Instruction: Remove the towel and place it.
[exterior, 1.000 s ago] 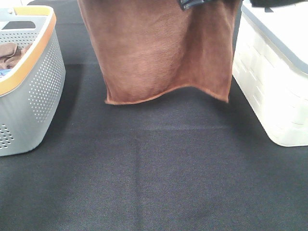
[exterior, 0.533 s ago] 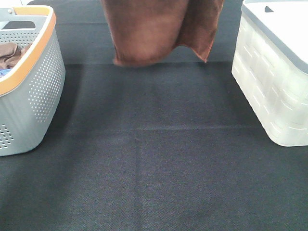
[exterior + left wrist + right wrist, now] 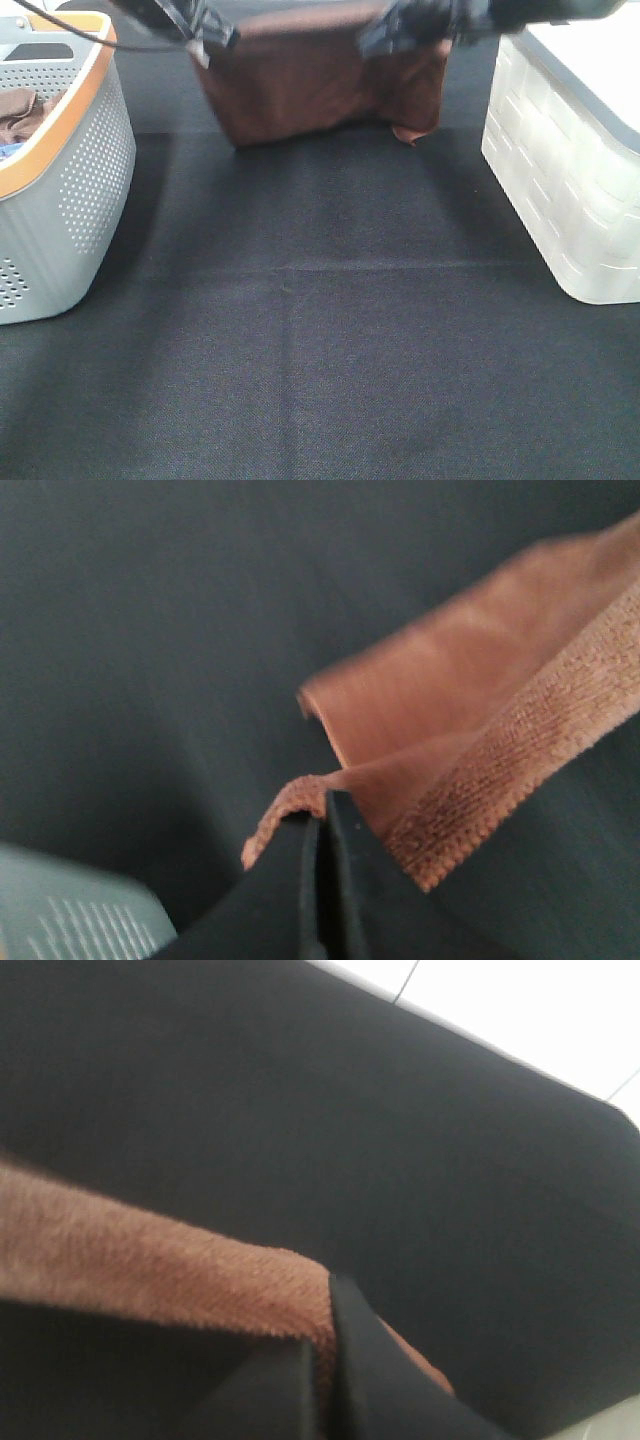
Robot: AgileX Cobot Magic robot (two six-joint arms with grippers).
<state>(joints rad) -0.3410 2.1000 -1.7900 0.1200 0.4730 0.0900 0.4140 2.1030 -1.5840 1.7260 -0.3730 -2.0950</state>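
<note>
A brown towel [image 3: 320, 80] is held stretched between my two grippers at the far middle of the black table. Its lower edge touches the cloth there. My left gripper [image 3: 205, 35] is shut on the towel's left top corner, whose hem shows in the left wrist view [image 3: 500, 770]. My right gripper [image 3: 385, 40] is shut on the right top corner, also seen in the right wrist view [image 3: 160, 1280]. Both arms are blurred in the high view.
A grey perforated basket [image 3: 70, 180] with an orange rim stands at the left and holds brown cloth [image 3: 22, 112]. A white lidded bin [image 3: 570, 160] stands at the right. The black table cloth [image 3: 320, 340] spreads between them.
The towel has moved away from the camera and down; both grippers have come into view at the far edge, and the towel's lower edge now rests on the table.
</note>
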